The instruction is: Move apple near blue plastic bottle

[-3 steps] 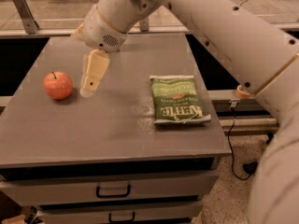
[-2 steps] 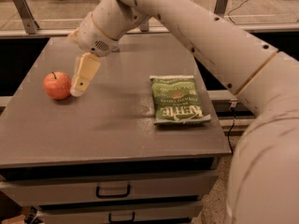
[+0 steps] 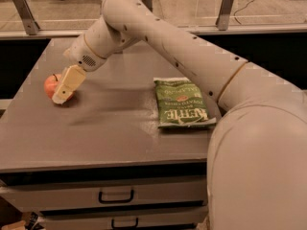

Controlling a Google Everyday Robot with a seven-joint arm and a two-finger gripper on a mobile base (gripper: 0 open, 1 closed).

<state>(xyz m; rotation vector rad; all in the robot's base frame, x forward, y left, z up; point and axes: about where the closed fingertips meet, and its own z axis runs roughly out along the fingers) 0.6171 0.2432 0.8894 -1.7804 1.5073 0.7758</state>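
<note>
The apple (image 3: 50,85) is round and red-orange and sits on the grey table (image 3: 110,128) near its left edge. My gripper (image 3: 64,89) hangs from the cream arm (image 3: 158,32) that reaches in from the right. It is down at the apple and covers the apple's right side. The blue plastic bottle is out of view.
A green chip bag (image 3: 181,102) lies flat on the right part of the table. Drawers with handles (image 3: 115,195) sit below the front edge. A glass rail with metal posts (image 3: 225,6) runs behind the table.
My gripper has moved left and down across the table, from beside the apple to right at it. The apple and the chip bag have not moved.
</note>
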